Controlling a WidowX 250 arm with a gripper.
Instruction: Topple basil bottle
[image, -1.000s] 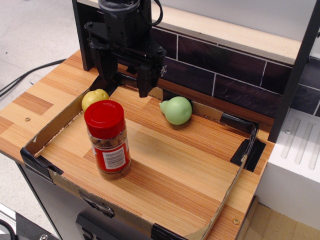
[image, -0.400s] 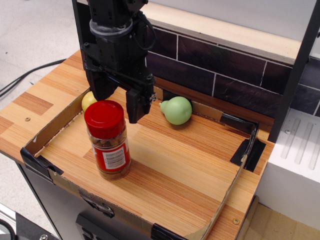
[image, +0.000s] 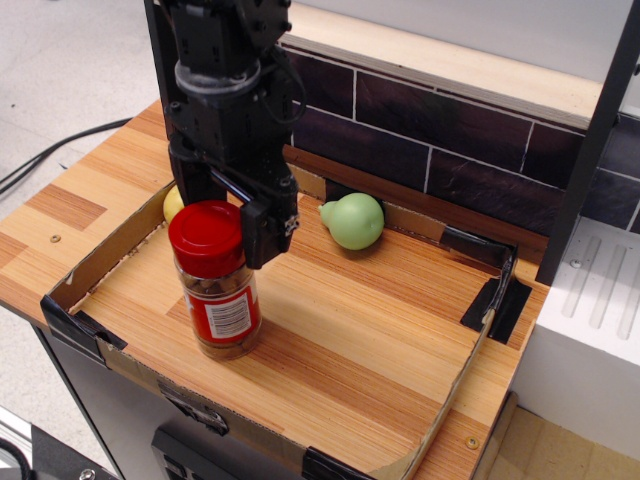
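The basil bottle stands upright at the front left of the wooden tray: a clear jar with a wide red lid, a red label with a barcode and brown contents. My black gripper is open, directly behind the lid and low over it. Its right finger hangs beside the lid's right edge. The left finger's tip is hidden behind the bottle. I cannot tell whether a finger touches the lid.
A green pear lies at the back of the tray. A yellow fruit shows partly behind the gripper at the back left. A low cardboard rim runs around the tray. A dark tiled wall stands behind.
The gripper has come forward and down from the back of the tray, closing on the bottle's lid. The bottle has not moved and stays upright.
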